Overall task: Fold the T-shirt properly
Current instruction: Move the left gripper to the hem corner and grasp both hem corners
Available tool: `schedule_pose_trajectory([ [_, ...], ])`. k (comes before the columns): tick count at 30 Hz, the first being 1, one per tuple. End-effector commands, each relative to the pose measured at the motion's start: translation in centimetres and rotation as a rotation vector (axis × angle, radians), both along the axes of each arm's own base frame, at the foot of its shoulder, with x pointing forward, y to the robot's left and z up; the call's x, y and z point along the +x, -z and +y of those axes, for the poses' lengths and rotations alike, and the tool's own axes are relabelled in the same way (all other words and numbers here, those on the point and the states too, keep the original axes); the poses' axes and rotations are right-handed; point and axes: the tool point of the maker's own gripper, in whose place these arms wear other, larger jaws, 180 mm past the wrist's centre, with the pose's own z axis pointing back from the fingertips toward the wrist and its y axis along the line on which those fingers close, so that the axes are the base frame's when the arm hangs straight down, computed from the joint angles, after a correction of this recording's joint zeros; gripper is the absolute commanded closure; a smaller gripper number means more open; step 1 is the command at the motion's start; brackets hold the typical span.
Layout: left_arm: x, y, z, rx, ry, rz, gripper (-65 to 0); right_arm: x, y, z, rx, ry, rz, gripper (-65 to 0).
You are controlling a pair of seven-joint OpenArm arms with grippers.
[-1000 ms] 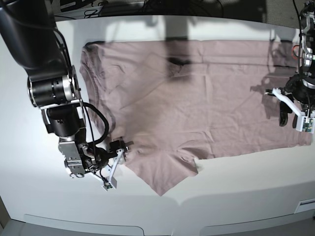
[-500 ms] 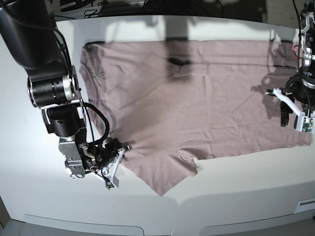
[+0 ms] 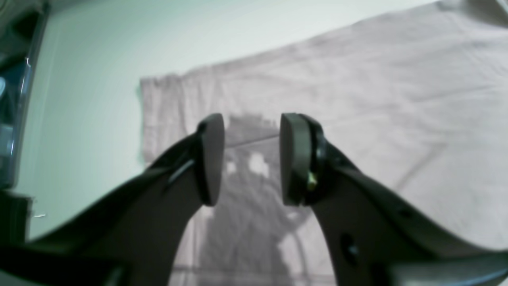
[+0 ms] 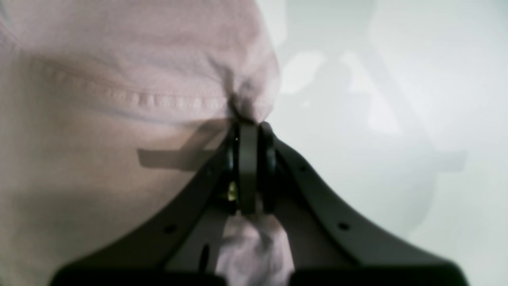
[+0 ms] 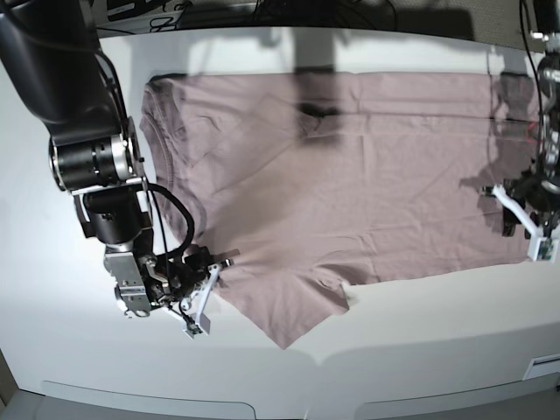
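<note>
The dusty-pink T-shirt (image 5: 350,175) lies spread flat on the white table (image 5: 437,332), neck to the left and hem to the right in the base view. My right gripper (image 5: 213,278) is at the near sleeve's edge. In the right wrist view it (image 4: 248,131) is shut on a pinch of T-shirt (image 4: 119,59) fabric by the stitched hem. My left gripper (image 5: 512,219) is over the hem end. In the left wrist view it (image 3: 252,131) is open and empty, held above the T-shirt (image 3: 397,99) near its corner, with its shadow on the cloth.
The table's front edge (image 5: 289,398) runs along the bottom of the base view. Dark cables and equipment (image 5: 219,10) sit beyond the back edge. The right arm's bulky black body (image 5: 87,157) stands over the table's left side.
My left gripper has moved toward the table's front edge, staying open. The right gripper stays at the sleeve edge and has shifted only slightly. The T-shirt's hem end has not moved.
</note>
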Motion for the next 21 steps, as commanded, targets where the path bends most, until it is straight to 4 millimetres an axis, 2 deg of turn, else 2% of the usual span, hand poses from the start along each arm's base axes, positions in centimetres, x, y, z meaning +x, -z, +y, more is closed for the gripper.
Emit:
schedule_pose_trajectory([
  [1, 1.7, -1.7, 0.8, 0.002, -0.001, -0.046, -26.1, 1.4, -1.6, -0.4, -0.011, 0.003, -0.033, 0.0],
  [5, 4.9, -1.0, 2.1, -0.055, -0.013, 0.003, -29.8, 1.4, -1.7, -0.4, -0.011, 0.003, -0.034, 0.0],
  [10, 9.2, -1.6, 3.7, -0.129, -0.028, 0.029, -31.1, 1.2, -1.5, -0.5, -0.016, 0.003, -0.022, 0.0],
  [13, 11.1, -2.0, 4.4, -0.23, -0.024, 0.063, -31.1, 1.0, -1.4, -0.6, -0.021, 0.003, -0.009, 0.0],
  [17, 12.5, -2.5, 6.8, -0.333, -0.055, 0.096, -31.1, 1.0, -1.4, -0.6, -0.022, 0.003, -0.007, 0.0],
  [21, 11.8, -1.9, 11.1, -0.365, -0.159, 0.088, -30.9, 1.0, -1.4, -0.6, -0.022, 0.003, -0.006, 0.0],
])
